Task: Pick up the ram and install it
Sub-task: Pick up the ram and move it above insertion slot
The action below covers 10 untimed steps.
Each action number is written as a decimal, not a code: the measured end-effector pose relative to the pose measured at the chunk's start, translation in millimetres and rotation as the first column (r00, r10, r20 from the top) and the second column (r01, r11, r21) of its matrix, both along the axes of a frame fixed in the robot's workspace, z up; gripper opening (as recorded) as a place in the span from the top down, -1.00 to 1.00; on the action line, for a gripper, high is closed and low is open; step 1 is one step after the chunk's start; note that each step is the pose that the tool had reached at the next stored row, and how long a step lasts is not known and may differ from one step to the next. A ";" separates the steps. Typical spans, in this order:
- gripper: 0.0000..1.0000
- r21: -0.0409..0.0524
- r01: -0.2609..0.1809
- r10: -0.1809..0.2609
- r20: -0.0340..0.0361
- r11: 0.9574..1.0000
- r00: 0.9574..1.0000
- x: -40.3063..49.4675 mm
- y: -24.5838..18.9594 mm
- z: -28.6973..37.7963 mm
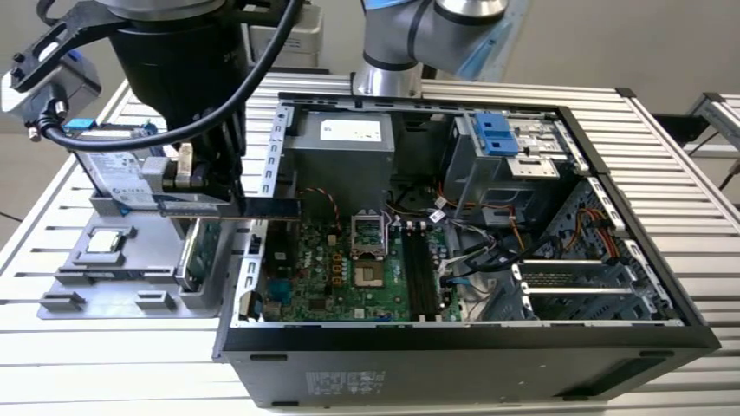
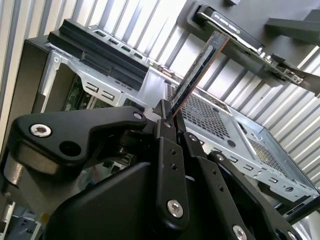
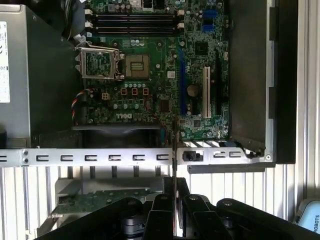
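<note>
A: What is everything made of here?

B: The worktop point(image 1: 116, 373) is ribbed aluminium slats in matte silver. An open computer case point(image 1: 463, 342) lies on it, smooth black sheet metal outside and grey punched steel inside. The motherboard point(image 1: 335, 277) is a flat green board crowded with small parts. Its memory slots point(image 1: 422, 277) are long, black, parallel channels. A grey moulded tray point(image 1: 69, 286) sits at the exterior view's left.

A: And the fingers?

B: They are black, angular metal links with bolt heads. The fingers point(image 2: 165, 132) are pinched near the middle of the ram point(image 2: 200, 70).

A: How does the ram look?

B: It is a slim, long, flat stick. In the second wrist view it has a dark face and a coppery-brown long edge. Seen edge-on in the first wrist view, it is barely a line point(image 3: 174, 150), crossing the case's slotted steel rail.

A: Where is it?

B: It is off the worktop, in the fingers' grip. In the exterior view it juts out level point(image 1: 275, 208) over the case wall on the exterior view's left. It is well apart from the memory slots.
</note>
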<state>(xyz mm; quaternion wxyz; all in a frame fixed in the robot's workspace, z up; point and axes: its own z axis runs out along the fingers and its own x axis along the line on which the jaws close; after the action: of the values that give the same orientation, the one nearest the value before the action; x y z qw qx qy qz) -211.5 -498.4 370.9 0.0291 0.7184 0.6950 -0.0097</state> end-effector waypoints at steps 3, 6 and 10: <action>1.00 0.000 0.000 0.000 0.000 1.000 1.000 2.7 -0.1 0.0; 1.00 0.000 0.000 0.000 0.000 1.000 1.000 3.0 0.0 0.0; 1.00 0.000 0.000 0.000 0.000 1.000 1.000 4.0 0.0 0.0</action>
<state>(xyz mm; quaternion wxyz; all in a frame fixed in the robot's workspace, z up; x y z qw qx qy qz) -207.6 -498.4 370.9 0.0292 0.7183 0.6951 -0.0097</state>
